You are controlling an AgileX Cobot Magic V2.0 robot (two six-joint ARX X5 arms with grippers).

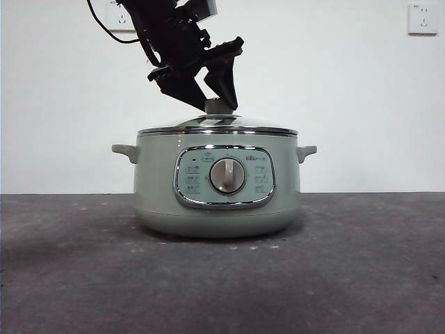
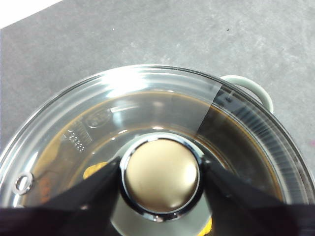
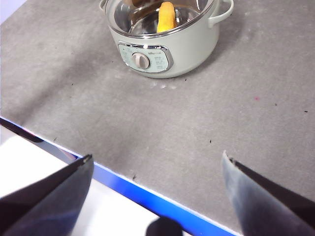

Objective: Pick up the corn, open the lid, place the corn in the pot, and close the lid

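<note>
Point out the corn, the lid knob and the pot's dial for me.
corn (image 3: 167, 16): right wrist view, mid cob, seen through the glass.
lid knob (image 2: 161, 173): left wrist view, top of the knob.
dial (image 1: 227, 175): front view, centre of the dial.

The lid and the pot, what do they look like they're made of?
The lid looks like clear glass with a polished metal rim: the pot's inside and the corn show through it. Its knob, between the left end effector's jaws, looks smooth and matte, perhaps plastic. The pot has a glossy sage-green shell, painted metal or plastic, with a chrome-framed panel.
</note>
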